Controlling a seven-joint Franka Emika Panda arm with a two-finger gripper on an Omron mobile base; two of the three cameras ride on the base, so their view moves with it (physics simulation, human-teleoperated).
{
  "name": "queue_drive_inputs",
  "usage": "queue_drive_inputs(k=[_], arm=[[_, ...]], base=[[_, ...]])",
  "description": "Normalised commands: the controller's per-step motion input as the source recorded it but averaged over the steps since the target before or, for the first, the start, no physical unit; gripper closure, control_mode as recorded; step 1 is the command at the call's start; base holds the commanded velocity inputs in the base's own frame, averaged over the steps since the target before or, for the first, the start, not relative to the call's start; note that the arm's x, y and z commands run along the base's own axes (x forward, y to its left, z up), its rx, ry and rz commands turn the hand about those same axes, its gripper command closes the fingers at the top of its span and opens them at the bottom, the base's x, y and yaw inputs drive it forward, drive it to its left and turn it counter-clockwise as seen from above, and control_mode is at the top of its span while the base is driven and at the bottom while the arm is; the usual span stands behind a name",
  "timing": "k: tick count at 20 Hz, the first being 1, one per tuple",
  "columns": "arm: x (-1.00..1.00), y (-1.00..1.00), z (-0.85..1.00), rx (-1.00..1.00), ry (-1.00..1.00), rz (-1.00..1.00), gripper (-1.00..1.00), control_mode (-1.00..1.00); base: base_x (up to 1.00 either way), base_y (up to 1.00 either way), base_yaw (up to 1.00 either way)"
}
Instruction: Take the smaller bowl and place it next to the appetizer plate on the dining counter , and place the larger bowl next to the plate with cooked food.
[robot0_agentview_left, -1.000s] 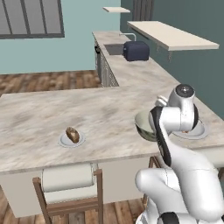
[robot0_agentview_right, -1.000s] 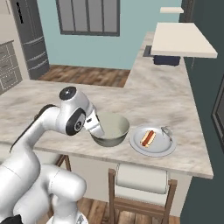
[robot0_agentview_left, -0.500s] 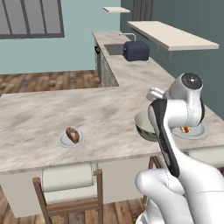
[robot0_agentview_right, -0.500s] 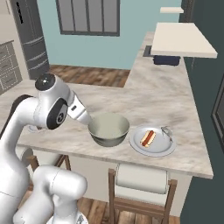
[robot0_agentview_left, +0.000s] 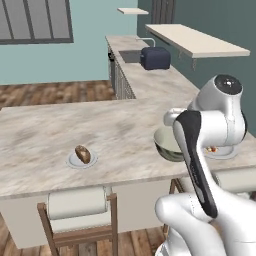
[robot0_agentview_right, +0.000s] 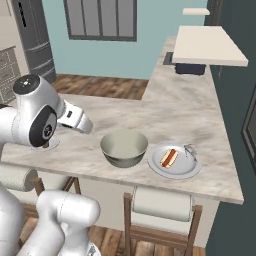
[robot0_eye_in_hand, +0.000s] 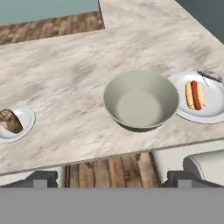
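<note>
A large marble-topped dining bench (robot0_eye_in_hand: 87, 57) with a white base spans the kitchen, beige-grey and veined. Wooden stools (robot0_agentview_left: 77, 212) with pale cylindrical cushions tuck under its near edge.

The white robot arm (robot0_agentview_left: 215, 120) rises in the foreground of both base views, folded back above the bench's near edge.

In the hand view, the larger bowl (robot0_eye_in_hand: 141, 99) sits upright near the centre of the picture, grey-green outside and pale cream inside. It also shows in the left base view (robot0_agentview_left: 169, 144) and the right base view (robot0_agentview_right: 124, 148). At three o'clock from it, just beside its rim, lies a white plate (robot0_eye_in_hand: 205, 109) carrying a hot dog (robot0_eye_in_hand: 195, 94); whether bowl and plate touch cannot be told. A small metal utensil (robot0_eye_in_hand: 209, 75) rests on the plate's far edge.

At nine o'clock from the bowl, well apart, a small white plate (robot0_eye_in_hand: 19, 127) holds a brown bread roll (robot0_eye_in_hand: 8, 120).

The pincer (robot0_eye_in_hand: 112, 178) hangs above the bench, to the left of the bowl in the right base view, its two dark tips spread wide apart, gripping nothing.

A dark toaster (robot0_agentview_left: 155, 58) stands on the far counter.

No brands, labels or writing can be read anywhere.
</note>
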Motion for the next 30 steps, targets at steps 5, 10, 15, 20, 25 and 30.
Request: queue_drive_inputs(k=[5, 10, 15, 20, 25, 30], arm=[[-0.51, 0.1, -0.03, -0.29, -0.01, 0.3, -1.0, -1.0], [-0.55, -0.01, -0.21, -0.11, -0.28, 0.17, -1.0, -1.0], [-0.09, 0.0, 0.36, -0.02, -0.39, 0.13, -1.0, -1.0], [0.0, 0.0, 0.16, 0.0, -0.06, 0.03, -1.0, 1.0], [0.0, 0.0, 0.0, 0.0, 0.0, 0.0, -1.0, 1.0], [0.0, 0.0, 0.0, 0.0, 0.0, 0.0, -1.0, 1.0]], base=[[0.0, 0.0, 0.0], [0.0, 0.0, 0.0], [0.0, 0.0, 0.0], [0.0, 0.0, 0.11], [-0.45, 0.35, 0.09], [-0.53, 0.98, 0.19]])
